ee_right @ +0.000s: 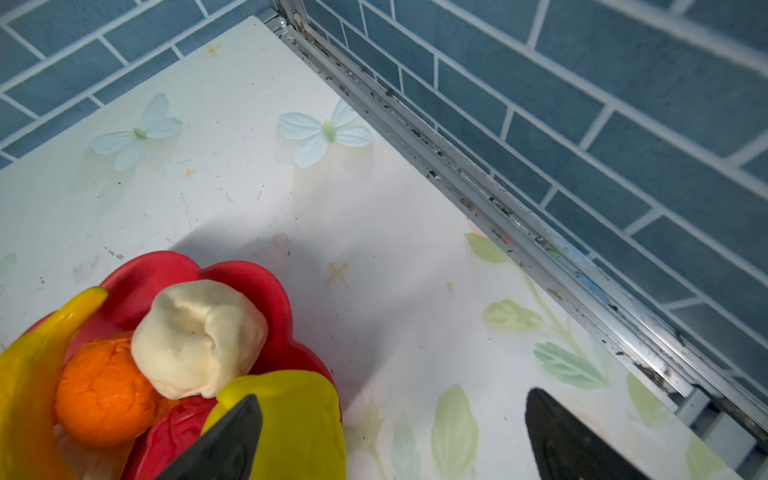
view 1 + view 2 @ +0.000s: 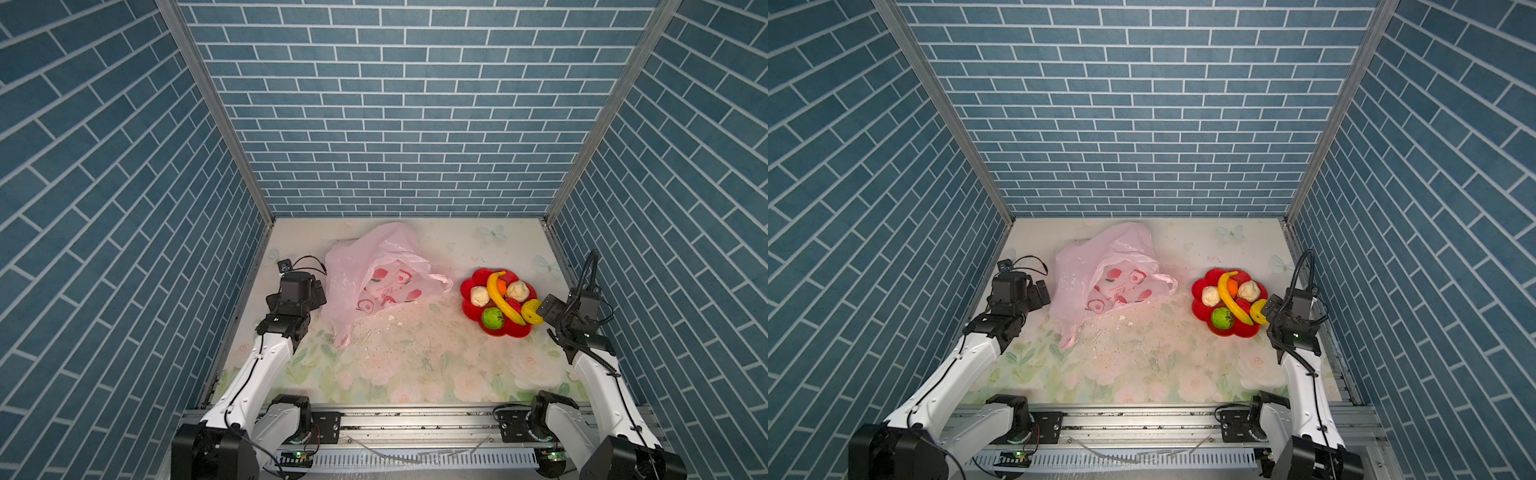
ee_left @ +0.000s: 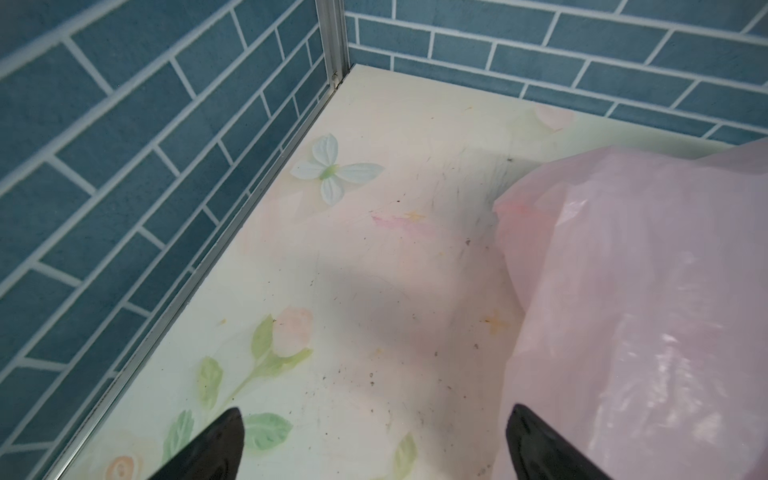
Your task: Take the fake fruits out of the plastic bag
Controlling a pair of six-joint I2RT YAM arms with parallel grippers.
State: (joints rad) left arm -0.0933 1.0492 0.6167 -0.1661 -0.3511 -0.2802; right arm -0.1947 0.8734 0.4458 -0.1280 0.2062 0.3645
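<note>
The pale-pink plastic bag (image 2: 374, 278) (image 2: 1104, 274) lies crumpled at the back left with its mouth facing forward; I see no fruit inside it. The fake fruits sit piled on a red flower plate (image 2: 482, 275) at the right: a long banana (image 2: 500, 299), a green ball (image 2: 493, 318), two beige lumps (image 2: 479, 296), an orange piece (image 1: 104, 390) and a short yellow piece (image 1: 299, 415). My left gripper (image 2: 318, 293) (image 3: 377, 409) stands open and empty beside the bag (image 3: 644, 311). My right gripper (image 2: 547, 309) (image 1: 394, 394) is open at the plate's right rim, one finger above the short yellow piece.
Blue brick walls close in on three sides, and both grippers are near the side walls. White crumbs and grit (image 2: 390, 318) are scattered over the flowered tabletop in the middle. A metal rail (image 2: 415, 419) runs along the front edge.
</note>
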